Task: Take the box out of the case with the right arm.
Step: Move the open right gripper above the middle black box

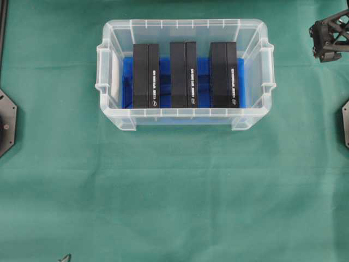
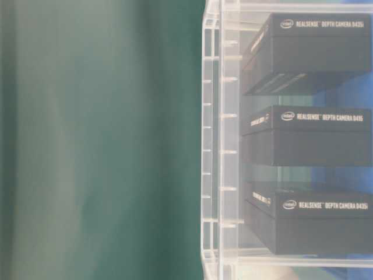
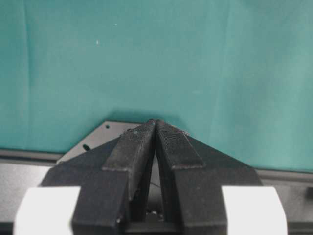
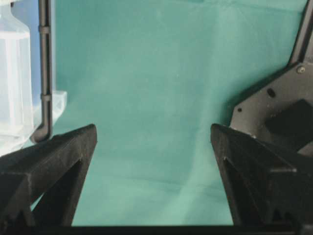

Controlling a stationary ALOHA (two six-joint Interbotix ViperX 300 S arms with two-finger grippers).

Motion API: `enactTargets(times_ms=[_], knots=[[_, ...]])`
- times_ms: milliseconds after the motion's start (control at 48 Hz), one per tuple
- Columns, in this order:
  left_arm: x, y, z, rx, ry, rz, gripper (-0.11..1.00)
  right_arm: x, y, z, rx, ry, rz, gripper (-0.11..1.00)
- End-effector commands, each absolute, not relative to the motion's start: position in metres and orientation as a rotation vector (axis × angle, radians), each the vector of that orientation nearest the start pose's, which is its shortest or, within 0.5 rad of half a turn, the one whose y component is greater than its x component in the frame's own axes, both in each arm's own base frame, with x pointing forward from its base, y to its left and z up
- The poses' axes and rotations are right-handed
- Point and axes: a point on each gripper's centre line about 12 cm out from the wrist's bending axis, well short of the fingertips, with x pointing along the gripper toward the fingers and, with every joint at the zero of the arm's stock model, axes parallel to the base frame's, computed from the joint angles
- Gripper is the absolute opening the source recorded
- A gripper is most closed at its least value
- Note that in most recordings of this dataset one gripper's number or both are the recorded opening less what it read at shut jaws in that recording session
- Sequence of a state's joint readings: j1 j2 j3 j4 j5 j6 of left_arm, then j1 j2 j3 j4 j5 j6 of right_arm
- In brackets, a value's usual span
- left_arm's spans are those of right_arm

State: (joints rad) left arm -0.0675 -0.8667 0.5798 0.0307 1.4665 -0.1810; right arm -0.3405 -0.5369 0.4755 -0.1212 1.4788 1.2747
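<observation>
The right gripper (image 4: 152, 161), jaws wide and empty, hung right of the case (image 1: 115, 28); descending there would meet open cloth.

Overhead view: the right arm (image 1: 330, 36) is cut by the top-right corner, only its lattice frame showing; the black base plates (image 1: 6, 122) are cropped at both side edges. Small white print on the three black boxes (image 1: 146, 75) is too small to read here. Table-level view: the case (image 2: 220, 140) runs off the top, bottom and right edges, and the green cloth (image 2: 99, 140) is blurred. Right wrist view: the case corner (image 4: 14, 78) is cut off at left.
</observation>
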Motion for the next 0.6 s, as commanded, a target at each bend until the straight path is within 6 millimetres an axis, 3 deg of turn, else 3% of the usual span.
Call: enactTargets(times_ms=[0, 334, 584], knots=[[0.145, -0.006, 0.349, -0.099, 1.157, 0.074, 0.02, 0.198, -0.086, 0.321, 1.171, 0.976, -1.229, 0.92], [0.145, -0.005, 0.349, -0.102, 1.156, 0.081, 0.02, 0.203, -0.087, 0.323, 1.193, 0.948, -1.228, 0.92], [0.145, -0.005, 0.35, -0.103, 1.158, 0.08, 0.02, 0.25, -0.091, 0.324, 1.241, 0.913, -1.198, 0.92]])
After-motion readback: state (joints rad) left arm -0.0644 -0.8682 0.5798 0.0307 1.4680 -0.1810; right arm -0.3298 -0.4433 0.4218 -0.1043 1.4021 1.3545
